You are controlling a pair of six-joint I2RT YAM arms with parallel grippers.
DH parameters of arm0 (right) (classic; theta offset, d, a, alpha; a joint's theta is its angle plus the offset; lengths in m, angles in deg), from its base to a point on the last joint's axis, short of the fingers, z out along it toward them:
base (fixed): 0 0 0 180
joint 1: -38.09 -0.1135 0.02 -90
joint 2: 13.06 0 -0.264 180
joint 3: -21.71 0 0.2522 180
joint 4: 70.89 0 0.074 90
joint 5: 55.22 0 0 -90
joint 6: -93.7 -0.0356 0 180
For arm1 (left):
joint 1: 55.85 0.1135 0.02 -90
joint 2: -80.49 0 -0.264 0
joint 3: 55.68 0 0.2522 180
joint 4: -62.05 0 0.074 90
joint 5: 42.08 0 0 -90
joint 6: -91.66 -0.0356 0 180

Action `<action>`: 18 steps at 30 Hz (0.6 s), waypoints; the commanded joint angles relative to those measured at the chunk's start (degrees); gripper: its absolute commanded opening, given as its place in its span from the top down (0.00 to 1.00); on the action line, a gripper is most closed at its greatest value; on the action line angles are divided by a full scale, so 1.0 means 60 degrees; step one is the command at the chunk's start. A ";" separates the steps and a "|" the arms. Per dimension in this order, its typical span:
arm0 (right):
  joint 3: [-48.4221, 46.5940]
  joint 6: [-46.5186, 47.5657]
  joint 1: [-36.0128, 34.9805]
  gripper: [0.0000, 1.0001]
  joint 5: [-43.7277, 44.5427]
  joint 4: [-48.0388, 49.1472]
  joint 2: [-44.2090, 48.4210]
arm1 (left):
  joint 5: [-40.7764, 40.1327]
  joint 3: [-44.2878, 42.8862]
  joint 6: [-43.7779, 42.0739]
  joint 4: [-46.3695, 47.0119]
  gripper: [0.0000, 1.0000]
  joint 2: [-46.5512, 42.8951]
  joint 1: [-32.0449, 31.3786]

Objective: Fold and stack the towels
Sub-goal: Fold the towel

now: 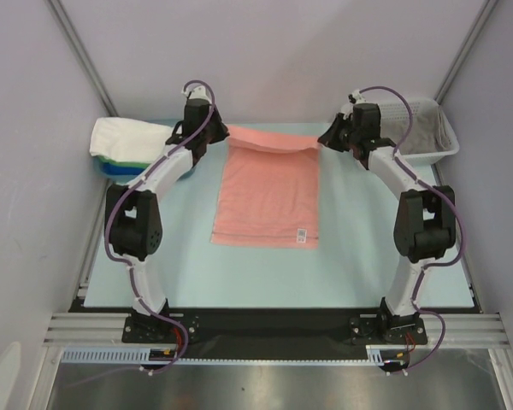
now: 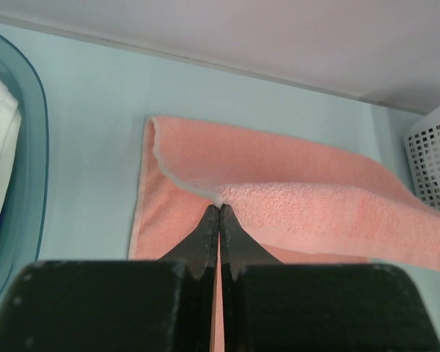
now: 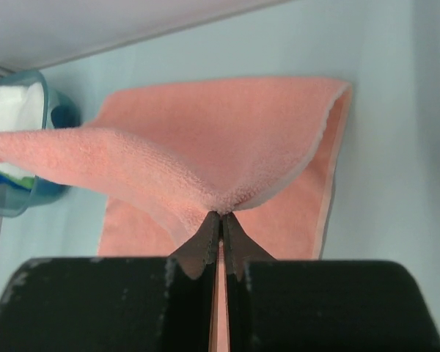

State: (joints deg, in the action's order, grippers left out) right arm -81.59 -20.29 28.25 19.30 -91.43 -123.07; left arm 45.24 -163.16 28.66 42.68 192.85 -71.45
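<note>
Pale blue counter, centre: one salmon pink towel, far edge raised, both far corners pinched in the jaws of your left gripper and right gripper; first fold seemingly in hand, so carry both corners evenly to the near hem.

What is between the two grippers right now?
The salmon pink towel: its raised far edge spans from the left gripper to the right gripper, each shut on a corner, as the top view shows.
</note>
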 commanded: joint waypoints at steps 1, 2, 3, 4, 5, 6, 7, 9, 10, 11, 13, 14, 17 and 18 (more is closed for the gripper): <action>0.0829 -0.0191 -0.0306 1.00 -0.0172 0.0018 0.0962 | 0.0168 0.0529 0.0114 -0.0265 1.00 -0.0825 0.0065; 0.1049 -0.0220 -0.0336 1.00 -0.0231 0.0018 0.1079 | 0.0182 0.0719 0.0143 -0.0296 1.00 -0.0913 0.0065; 0.1486 -0.0250 -0.0394 1.00 -0.0246 -0.0011 0.1196 | 0.0226 0.0939 0.0172 -0.0296 1.00 -0.1131 0.0065; 0.1664 -0.0250 -0.0439 1.00 -0.0232 -0.0084 0.1444 | 0.0256 0.1405 0.0216 -0.0325 1.00 -0.1249 0.0065; 0.1883 -0.0236 -0.0540 1.00 -0.0232 -0.0128 0.1548 | 0.0270 0.1685 0.0274 -0.0311 1.00 -0.1381 0.0065; 0.2219 -0.0235 -0.0614 1.00 -0.0145 -0.0187 0.1665 | 0.0314 0.2253 0.0318 -0.0195 1.00 -0.1701 0.0065; 0.2440 -0.0264 -0.0629 1.00 -0.0086 -0.0245 0.1884 | 0.0329 0.2549 0.0377 -0.0136 1.00 -0.1835 0.0065; 0.2821 -0.0279 -0.0717 1.00 -0.0100 -0.0231 0.2105 | 0.0373 0.3077 0.0523 0.0011 1.00 -0.2273 0.0050; 0.3157 -0.0308 -0.0732 1.00 -0.0100 -0.0260 0.2193 | 0.0605 0.3558 0.0553 0.0113 1.00 -0.2406 0.0050; 0.3291 -0.0338 -0.0761 1.00 -0.0114 -0.0275 0.2411 | 0.0622 0.3751 0.0626 0.0114 1.00 -0.2524 0.0036; 0.3758 -0.0353 -0.0907 1.00 -0.0071 -0.0290 0.2632 | 0.0666 0.4263 0.0670 0.0128 1.00 -0.2874 0.0036; 0.3891 -0.0367 -0.0980 1.00 0.0075 -0.0319 0.2836 | 0.0666 0.4397 0.0714 0.0100 1.00 -0.2963 0.0007; 0.4448 -0.0484 -0.1156 1.00 0.0207 -0.0422 0.3159 | 0.0739 0.4836 0.0773 -0.0032 1.00 -0.3344 -0.0096; 0.4580 -0.0499 -0.1200 1.00 0.0222 -0.0422 0.3233 | 0.0638 0.4953 0.0773 -0.0090 1.00 -0.3432 -0.0154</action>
State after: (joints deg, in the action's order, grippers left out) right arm -55.73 -22.12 21.99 19.52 -94.23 -107.66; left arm 48.37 -134.72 31.83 40.85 177.44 -71.64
